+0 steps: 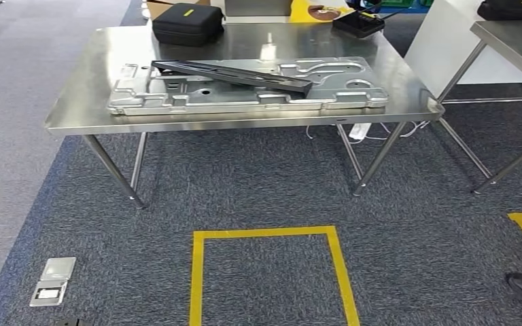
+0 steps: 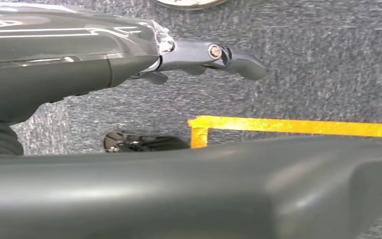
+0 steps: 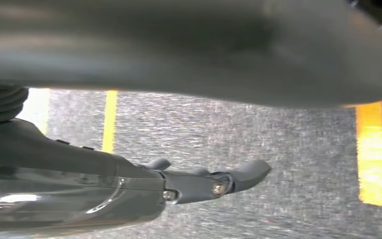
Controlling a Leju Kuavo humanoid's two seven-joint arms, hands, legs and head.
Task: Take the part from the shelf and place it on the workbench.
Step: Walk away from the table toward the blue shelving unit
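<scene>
On the tabletop (image 1: 75,102) lie one silver stamped panel (image 1: 245,92) and one dark bar (image 1: 231,73) across it; each robot hand, left (image 2: 214,57) and right (image 3: 214,181), hangs holding nothing, fingers extended.

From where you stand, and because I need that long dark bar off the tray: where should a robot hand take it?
Probably at the near-right end of the dark bar, coming from the robot's side of the workbench. The bar lies slanted across the metal tray, resting on its raised ribs, and that end sits closest to the front edge. Gripping across its narrow width seems likeliest to hold.
</scene>
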